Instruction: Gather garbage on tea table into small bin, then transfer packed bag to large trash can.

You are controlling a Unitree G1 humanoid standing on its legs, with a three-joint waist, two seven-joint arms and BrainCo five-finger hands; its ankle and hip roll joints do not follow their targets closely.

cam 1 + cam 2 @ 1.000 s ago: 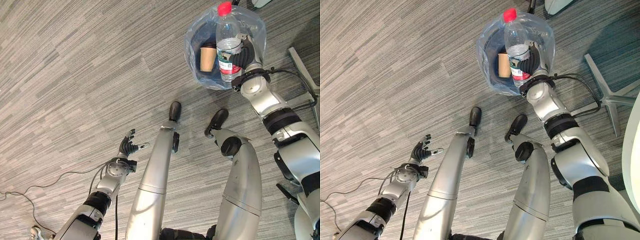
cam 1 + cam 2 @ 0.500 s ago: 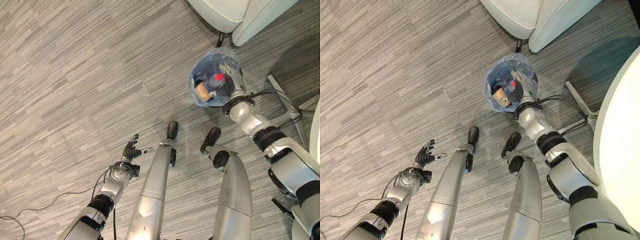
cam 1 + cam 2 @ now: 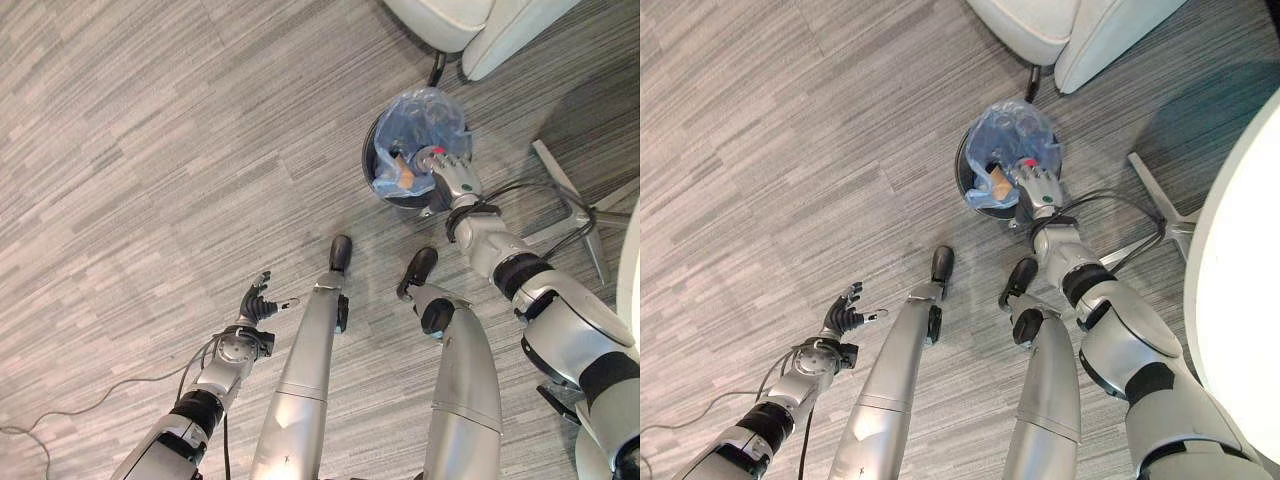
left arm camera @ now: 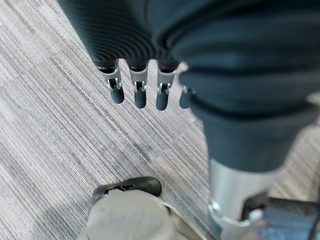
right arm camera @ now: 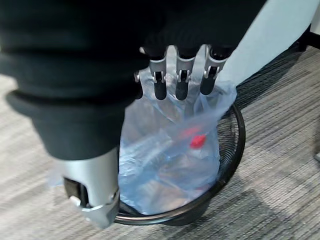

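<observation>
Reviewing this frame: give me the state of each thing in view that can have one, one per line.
Small bin: upright on the floor, lined.
Bag: in the bin, mouth open, loosely bunched.
Bottle: red-capped, lying inside the bag.
Paper cup: tipped over inside the bag.
Right hand: open, fingers straight, over the bin.
Left hand: open, holding nothing, above the floor.

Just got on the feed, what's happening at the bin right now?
The right hand hovers with straight fingers over the small bin, which stands on the carpet by the armchair. Inside its clear bag lie a red-capped bottle and a brown paper cup. The left hand hangs idle, open.
</observation>
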